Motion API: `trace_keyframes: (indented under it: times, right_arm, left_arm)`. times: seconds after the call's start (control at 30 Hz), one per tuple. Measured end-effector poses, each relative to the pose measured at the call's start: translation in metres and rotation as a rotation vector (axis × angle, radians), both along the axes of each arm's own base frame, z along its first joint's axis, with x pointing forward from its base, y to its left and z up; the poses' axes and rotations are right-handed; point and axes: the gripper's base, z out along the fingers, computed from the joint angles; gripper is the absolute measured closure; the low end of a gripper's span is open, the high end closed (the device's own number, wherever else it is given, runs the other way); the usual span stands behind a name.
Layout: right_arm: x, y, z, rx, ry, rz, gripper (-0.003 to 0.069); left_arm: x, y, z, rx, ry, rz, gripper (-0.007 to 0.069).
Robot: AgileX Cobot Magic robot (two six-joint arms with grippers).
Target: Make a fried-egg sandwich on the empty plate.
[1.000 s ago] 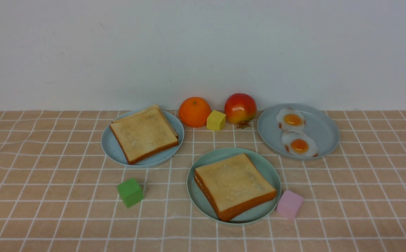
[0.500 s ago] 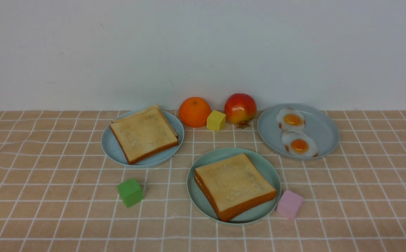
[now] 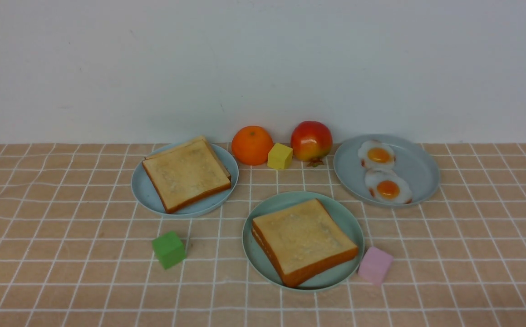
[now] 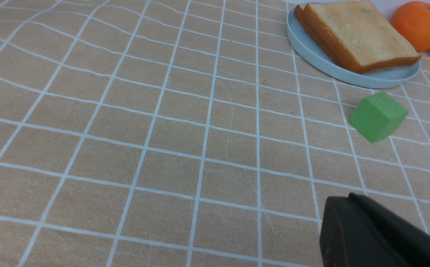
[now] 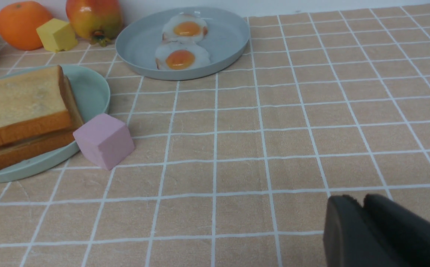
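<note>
Front view faces the wall; both low wrist views share the orange (image 4: 419,24).

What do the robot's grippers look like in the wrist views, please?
Only a corner of each shows. The left gripper is matte black, with smooth, rounded fingers. The right gripper looks the same: two matte black, round-tipped fingers. No cables, markings or arm links are visible; the front view shows neither arm.

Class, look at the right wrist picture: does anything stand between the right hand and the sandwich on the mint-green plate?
Yes. The pink cube sits against the mint-green plate, beside the sandwich, between it and the right hand.
</note>
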Motion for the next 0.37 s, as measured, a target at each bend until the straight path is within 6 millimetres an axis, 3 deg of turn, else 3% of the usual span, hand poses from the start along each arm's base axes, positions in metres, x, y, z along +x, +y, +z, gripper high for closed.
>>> trace_keyframes:
  times: [0.37]
  right_arm:
    - [0.0, 0.0, 0.0, 0.0, 0.0, 0.0, 0.0556]
  left_arm:
    - [0.0, 0.0, 0.0, 0.0, 0.0, 0.0, 0.0629]
